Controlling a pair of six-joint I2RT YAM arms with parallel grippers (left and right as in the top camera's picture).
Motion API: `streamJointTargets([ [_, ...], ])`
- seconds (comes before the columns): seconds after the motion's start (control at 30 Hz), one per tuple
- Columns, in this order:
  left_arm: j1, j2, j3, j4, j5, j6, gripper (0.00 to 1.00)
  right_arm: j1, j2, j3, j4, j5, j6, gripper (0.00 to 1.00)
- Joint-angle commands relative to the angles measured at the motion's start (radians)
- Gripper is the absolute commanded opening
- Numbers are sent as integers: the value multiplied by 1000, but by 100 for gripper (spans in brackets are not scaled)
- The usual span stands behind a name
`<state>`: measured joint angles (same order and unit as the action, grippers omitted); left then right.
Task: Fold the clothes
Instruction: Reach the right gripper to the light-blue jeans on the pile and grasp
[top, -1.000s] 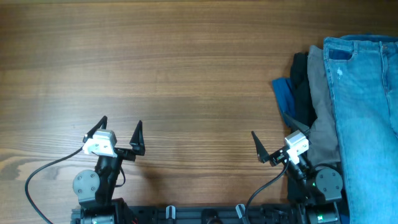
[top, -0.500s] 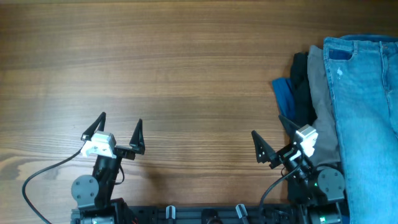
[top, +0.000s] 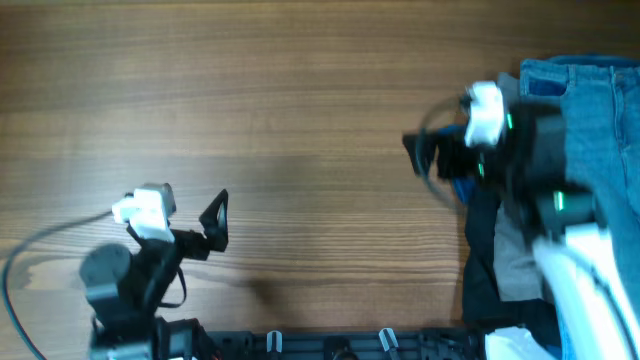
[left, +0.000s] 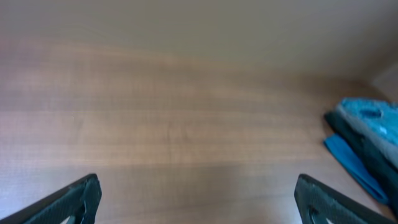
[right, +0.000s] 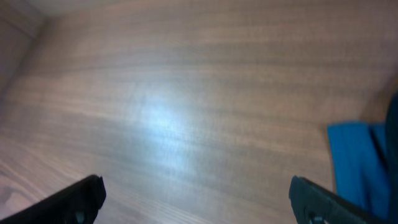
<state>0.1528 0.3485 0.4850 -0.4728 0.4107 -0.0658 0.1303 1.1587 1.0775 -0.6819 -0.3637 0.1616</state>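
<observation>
The clothes lie in a pile at the table's right edge. Light-blue denim jeans (top: 600, 130) are on top, over a grey garment (top: 515, 262), a black one (top: 482, 265) and a bright-blue one (top: 462, 188). My right gripper (top: 420, 150) is open and empty, raised and blurred, just left of the pile. Its wrist view shows open fingers (right: 196, 186) over bare wood, with the bright-blue garment (right: 360, 163) at the right. My left gripper (top: 188, 208) is open and empty at the front left. In its wrist view the fingers (left: 198, 186) are apart and the pile (left: 367, 134) is far right.
The wooden table (top: 280, 90) stretches left of the pile. The right arm's white and black body (top: 560, 230) hangs over part of the pile. Cables and arm bases (top: 330, 345) line the front edge.
My right arm has lifted off its rest and swung up and toward the far side, beside the pile. My left arm has shifted a little left and turned.
</observation>
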Motion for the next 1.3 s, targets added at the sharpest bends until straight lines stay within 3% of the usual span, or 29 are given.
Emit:
streamJointTargets([
  [0.0,5,225,238,-130,4,-3,100,6,233,266,-95,4,-135,100],
  [0.13,5,457,470,-305,5,-3,100,-24,375,389,-158,6,-134,100],
  [0.23,5,594,594,-419,5,-3,100,-136,419,394,-160,98,-3,99],
  [0.27,5,630,618,-440,9,-2,100,-176,430,394,-154,138,26,93],
  [0.4,5,687,628,-482,50,-3,100,-330,496,394,-90,225,47,82],
  [0.57,5,717,628,-474,114,-3,100,-471,640,394,52,282,47,82],
  [0.73,5,719,628,-460,113,-2,100,-497,785,394,165,281,23,77],
  [0.93,5,719,628,-459,113,-2,100,-483,941,393,168,274,-31,72],
  [1.03,5,720,628,-460,113,-2,100,-483,972,393,166,275,-31,59],
  [1.1,5,720,628,-460,113,-3,100,-484,970,394,167,278,-27,37],
  [1.13,5,720,628,-460,113,-3,100,-488,965,394,172,278,-22,32],
  [1.2,5,719,628,-463,113,-3,100,-499,949,396,178,278,-12,31],
  [1.23,5,720,628,-466,113,-3,100,-515,931,399,179,278,-2,25],
  [1.27,5,720,628,-467,113,-3,100,-525,920,403,177,275,0,8],
])
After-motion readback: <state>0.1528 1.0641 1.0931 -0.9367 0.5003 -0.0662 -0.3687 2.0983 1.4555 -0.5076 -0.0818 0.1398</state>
